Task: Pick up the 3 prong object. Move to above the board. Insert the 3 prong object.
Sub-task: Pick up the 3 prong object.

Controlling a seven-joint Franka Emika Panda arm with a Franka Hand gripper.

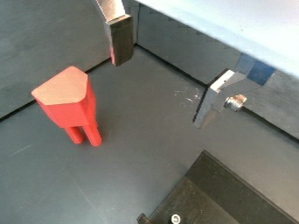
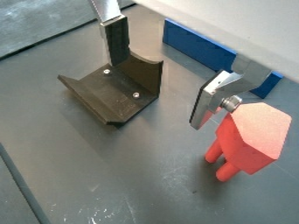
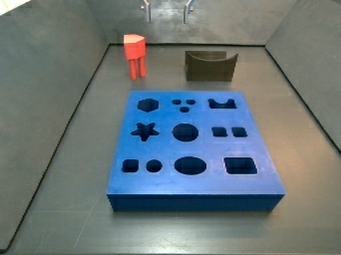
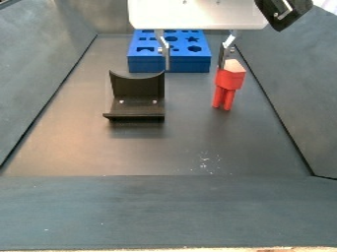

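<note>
the red plug [image 2: 250,140] stands upright on its legs on the grey floor, well apart from the blue board [image 3: 193,144]. the gripper [image 1: 172,72] hangs beside it, spread wide, holding nothing. looks light, stiff plastic; i'd pinch the blocky top, not the thin legs.

The floor [image 3: 67,149] is a flat dark grey sheet, dull and lightly scuffed, with faint pale scratches showing in a side view [image 4: 204,162]. Sloping grey walls [image 3: 54,40] rise around it on every side, forming a shallow tray. A thin seam runs where floor meets wall. Light is even and soft, with weak reflections on the walls.

The claw [image 4: 195,41] hangs above the far end of the floor.
</note>
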